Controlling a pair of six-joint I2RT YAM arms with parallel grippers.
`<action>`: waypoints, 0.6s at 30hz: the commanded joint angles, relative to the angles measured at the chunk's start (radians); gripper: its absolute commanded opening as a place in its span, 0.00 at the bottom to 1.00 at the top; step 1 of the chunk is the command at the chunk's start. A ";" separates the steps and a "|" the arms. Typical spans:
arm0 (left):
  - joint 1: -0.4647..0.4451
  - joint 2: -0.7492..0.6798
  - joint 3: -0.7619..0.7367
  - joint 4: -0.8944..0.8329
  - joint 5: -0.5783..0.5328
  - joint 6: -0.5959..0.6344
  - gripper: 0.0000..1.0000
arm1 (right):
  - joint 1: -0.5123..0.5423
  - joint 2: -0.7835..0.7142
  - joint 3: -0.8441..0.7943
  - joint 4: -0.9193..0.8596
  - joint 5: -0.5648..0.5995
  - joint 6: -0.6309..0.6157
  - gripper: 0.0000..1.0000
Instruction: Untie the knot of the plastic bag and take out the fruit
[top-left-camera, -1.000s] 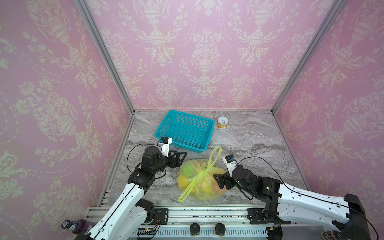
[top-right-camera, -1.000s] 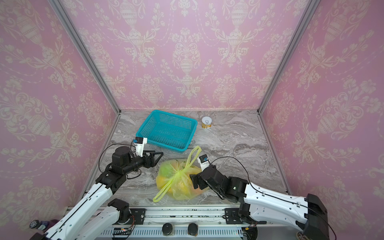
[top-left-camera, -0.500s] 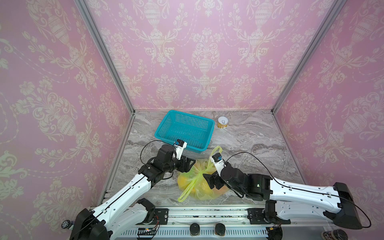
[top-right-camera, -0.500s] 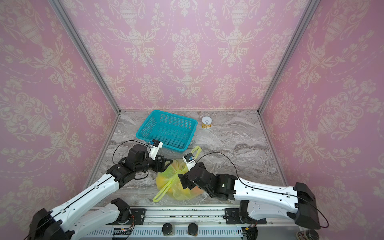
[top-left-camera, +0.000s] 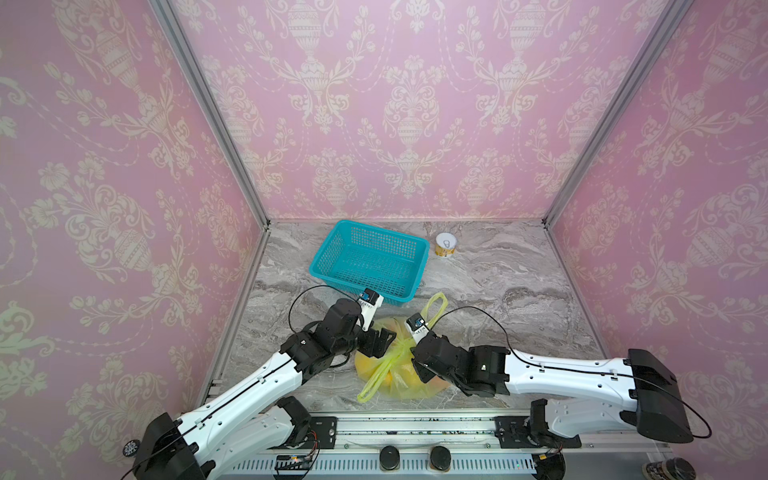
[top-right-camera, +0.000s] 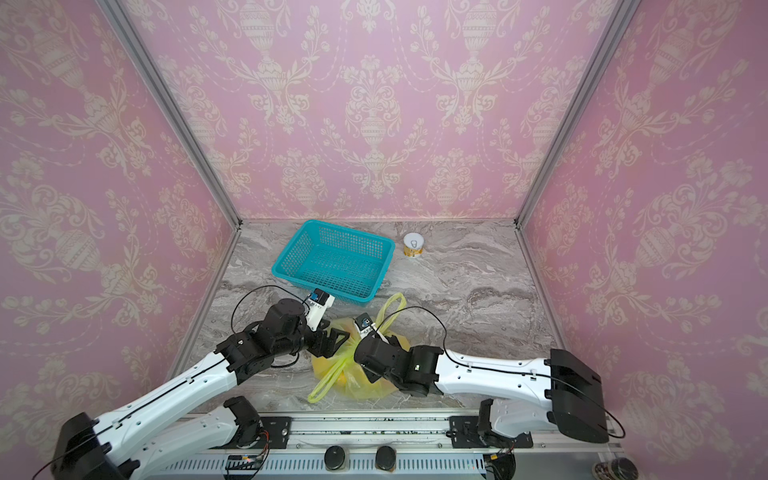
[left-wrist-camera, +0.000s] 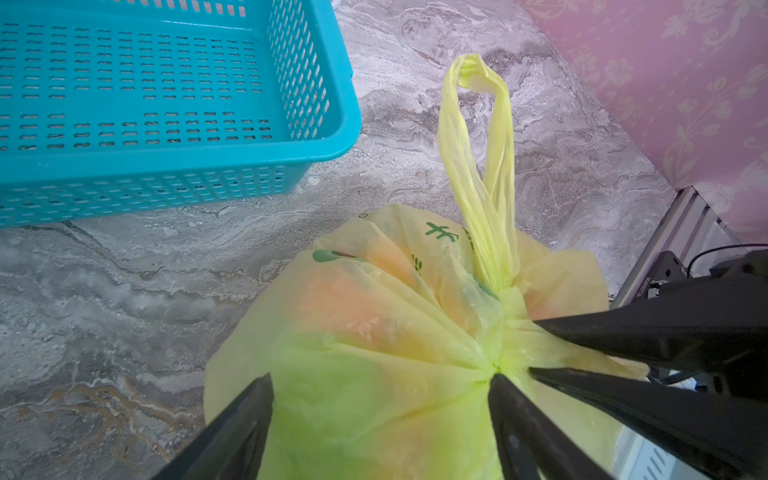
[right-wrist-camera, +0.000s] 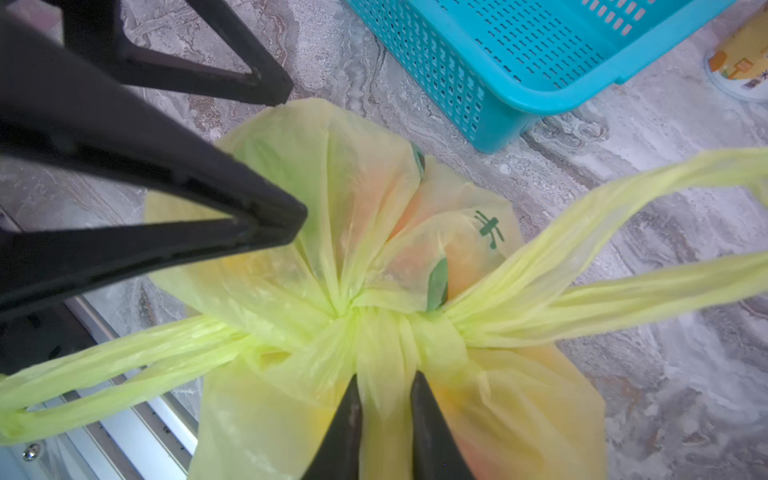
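**Operator:** What do I have in front of me, biggest first?

**Spotter:** You have the grey marbled surface (top-left-camera: 498, 282). The teal mesh basket (top-left-camera: 376, 266) stands toward its back left. In front of the basket, near it but apart, your yellow-green plastic bag (top-left-camera: 407, 386) sits close to the front edge, between your two arms.

**Operator:** And the handles?

**Spotter:** One loop handle (top-left-camera: 434, 307) stretches back, past the basket's near corner. The other loop handle (top-left-camera: 372, 382) trails toward the front rail.

**Operator:** Where are my claws?

**Spotter:** Your left claw (left-wrist-camera: 380, 380) is released. Its fingers are spread wide over the top of the bag, and one tip is just beside the knot; I cannot tell whether it touches. Your right claw (right-wrist-camera: 384, 378) is clenched on the plastic bag, pinching a band of film right next to the knot.

**Operator:** The fruit?

**Spotter:** The fruit (left-wrist-camera: 345, 299) is inside the bag. You see it only as orange, yellow and green patches through the film, and I cannot count it.

**Operator:** Anything smaller?

**Spotter:** A small can (top-left-camera: 445, 245) with a white pull-tab top stands at the back, just right of the basket. The knot (right-wrist-camera: 374, 324) sits on top of the bag, tied, between your two claws.
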 joint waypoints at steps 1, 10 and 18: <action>-0.027 0.007 0.024 -0.039 -0.064 0.026 0.85 | 0.008 -0.035 -0.010 0.008 0.025 0.016 0.09; -0.034 0.103 0.058 -0.022 -0.030 0.057 0.69 | 0.009 -0.048 -0.030 0.030 0.053 0.020 0.00; -0.046 0.182 0.081 -0.011 -0.064 0.072 0.61 | 0.009 -0.088 -0.064 0.072 0.082 0.010 0.00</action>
